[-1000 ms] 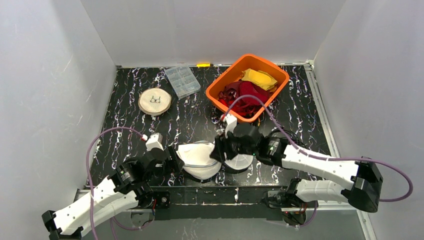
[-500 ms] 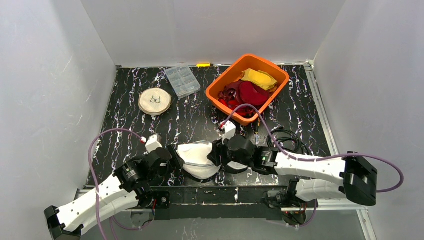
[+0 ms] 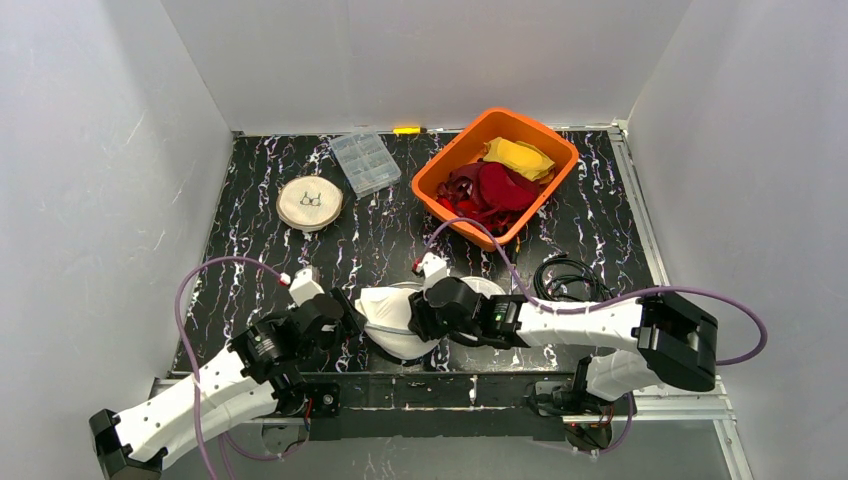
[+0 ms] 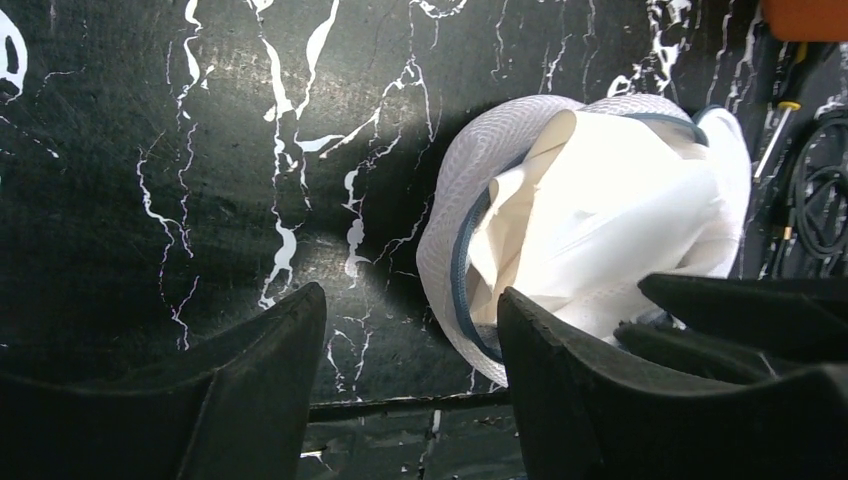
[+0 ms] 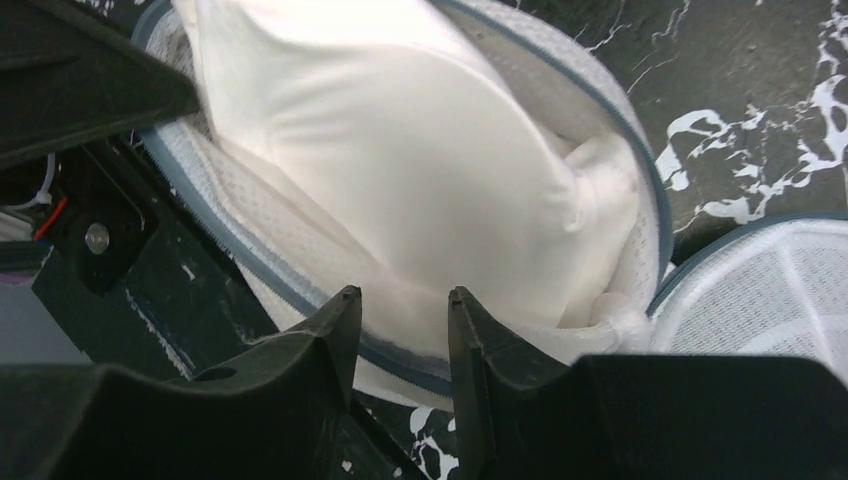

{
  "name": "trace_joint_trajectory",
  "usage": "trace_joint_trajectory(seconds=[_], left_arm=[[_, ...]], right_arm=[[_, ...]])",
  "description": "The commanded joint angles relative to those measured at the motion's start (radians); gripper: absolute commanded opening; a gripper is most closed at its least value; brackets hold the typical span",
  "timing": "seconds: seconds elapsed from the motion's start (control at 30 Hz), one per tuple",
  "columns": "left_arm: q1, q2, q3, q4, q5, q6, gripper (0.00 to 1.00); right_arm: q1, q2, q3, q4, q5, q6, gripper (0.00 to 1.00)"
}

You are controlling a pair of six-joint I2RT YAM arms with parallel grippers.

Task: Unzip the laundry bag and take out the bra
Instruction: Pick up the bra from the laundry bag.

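Two grippers flank the laundry bag [image 4: 452, 205] at the near edge of the table [image 4: 150, 150]. The left gripper [image 4: 410, 385] is spread wide with bare table and the bag's edge between its fingers, and one finger is just beside the bag's mesh rim. The right gripper [image 5: 400, 330] has its jaws a narrow gap apart over the white bra [image 5: 420, 150] and the bag's blue-edged rim. Neither pinches any fabric. The bag gapes open, the bra bunched inside it. Farther back sit an orange bin [image 3: 440, 180] of red and yellow cloth, a clear plastic box [image 3: 364, 162] and a coil of black cable [image 3: 565, 272].
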Motion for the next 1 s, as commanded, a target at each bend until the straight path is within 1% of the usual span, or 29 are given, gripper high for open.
trace_joint_trajectory(seconds=[0.0,0.07,0.1,0.23,0.27,0.3,0.33,0.4,0.47,0.53,0.67,0.77,0.83,0.97], left_arm=[[0.004,0.040,-0.009,0.001,-0.032,0.012,0.58],[0.005,0.040,-0.018,0.011,-0.027,0.015,0.52],[0.005,0.039,-0.023,0.017,-0.024,0.019,0.47],[0.005,0.035,-0.029,0.031,-0.016,0.035,0.20],[0.004,0.035,-0.027,0.032,-0.014,0.043,0.12],[0.004,0.036,-0.025,0.032,-0.011,0.051,0.04],[0.005,0.037,-0.022,0.032,-0.010,0.061,0.00],[0.005,0.037,-0.017,0.037,-0.004,0.080,0.00],[0.005,0.035,-0.016,0.051,0.004,0.102,0.00],[0.005,0.035,-0.019,0.075,0.016,0.132,0.00],[0.004,0.038,-0.033,0.128,0.049,0.200,0.00],[0.004,0.045,-0.039,0.164,0.074,0.246,0.00],[0.004,0.050,-0.043,0.190,0.099,0.275,0.00],[0.004,0.068,-0.049,0.233,0.140,0.323,0.00]], right_arm=[[0.037,-0.021,0.033,-0.017,-0.005,-0.032,0.44],[0.046,-0.041,0.016,-0.028,-0.004,-0.033,0.43],[0.049,-0.050,0.012,-0.034,-0.007,-0.033,0.42],[0.053,-0.084,0.008,-0.066,0.000,-0.016,0.43],[0.053,-0.104,0.009,-0.085,0.019,0.000,0.45],[0.053,-0.130,0.009,-0.098,0.049,0.021,0.51],[0.054,-0.164,0.007,-0.105,0.079,0.047,0.56],[0.054,-0.241,-0.007,-0.093,0.133,0.095,0.66],[0.052,-0.303,-0.016,-0.077,0.154,0.123,0.74],[0.047,-0.322,0.006,-0.099,0.146,0.139,0.80],[0.041,-0.278,0.081,-0.179,0.138,0.122,0.83],[0.003,-0.243,0.096,-0.214,0.113,0.099,0.84],[-0.050,-0.228,0.081,-0.207,0.070,0.075,0.84],[-0.128,-0.217,0.051,-0.132,-0.056,-0.027,0.82]])
